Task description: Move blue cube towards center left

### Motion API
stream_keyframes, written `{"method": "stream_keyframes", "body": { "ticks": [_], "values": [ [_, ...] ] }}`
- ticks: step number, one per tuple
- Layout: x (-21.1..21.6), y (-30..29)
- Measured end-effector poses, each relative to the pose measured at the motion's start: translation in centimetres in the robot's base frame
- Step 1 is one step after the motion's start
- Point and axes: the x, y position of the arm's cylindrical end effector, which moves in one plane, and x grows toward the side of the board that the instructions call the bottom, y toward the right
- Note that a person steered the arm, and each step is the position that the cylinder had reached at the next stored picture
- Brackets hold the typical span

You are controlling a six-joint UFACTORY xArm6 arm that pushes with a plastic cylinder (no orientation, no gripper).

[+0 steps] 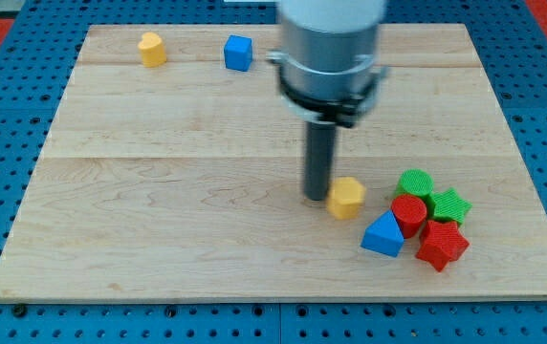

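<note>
The blue cube (pixel 238 53) sits near the top edge of the wooden board (pixel 159 191), left of the middle. My tip (pixel 315 196) rests on the board right of centre, far below and to the right of the blue cube. The tip touches or nearly touches the left side of a yellow block (pixel 347 197). The arm's grey body (pixel 331 48) hangs down from the view's top.
A second yellow block (pixel 152 48) lies at the top left, left of the blue cube. At the lower right is a cluster: a blue triangular block (pixel 383 235), a red cylinder (pixel 408 213), a red star (pixel 442 245), a green round block (pixel 414 183) and a green star (pixel 449 205).
</note>
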Motion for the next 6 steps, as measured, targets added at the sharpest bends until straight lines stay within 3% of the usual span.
{"method": "stream_keyframes", "body": {
  "ticks": [1, 2, 5, 6],
  "values": [
    [0.0, 1.6],
    [-1.9, -2.0],
    [-22.5, 1.7],
    [-25.8, -4.5]
  ]
}}
